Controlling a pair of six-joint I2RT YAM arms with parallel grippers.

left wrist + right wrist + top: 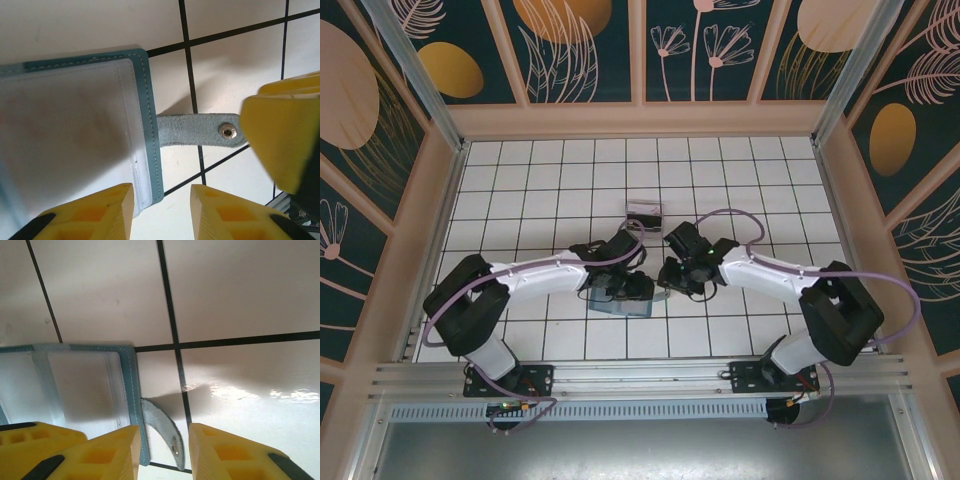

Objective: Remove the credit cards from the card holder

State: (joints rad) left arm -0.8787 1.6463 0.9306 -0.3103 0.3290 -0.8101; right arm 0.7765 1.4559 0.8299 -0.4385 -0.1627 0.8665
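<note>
The teal card holder (608, 300) lies open on the tiled floor between both arms. Its cloudy clear sleeve (65, 130) faces up. The credit cards are hidden; I cannot make any out through the sleeve. A grey-blue strap (195, 130) with a metal snap (227, 131) sticks out from the holder's edge. My left gripper (161, 192) is open, its left finger over the holder's corner and nothing clamped. My right gripper (164, 430) is open too, with the curled strap (167, 427) lying loose between its fingers. One right finger (285, 135) sits beside the snap.
A small clear plastic box (643, 212) stands on the tiles just beyond the two grippers. White tiles with black grout run out to the walled sides, and a metal rail (640, 375) crosses the near edge by the arm bases.
</note>
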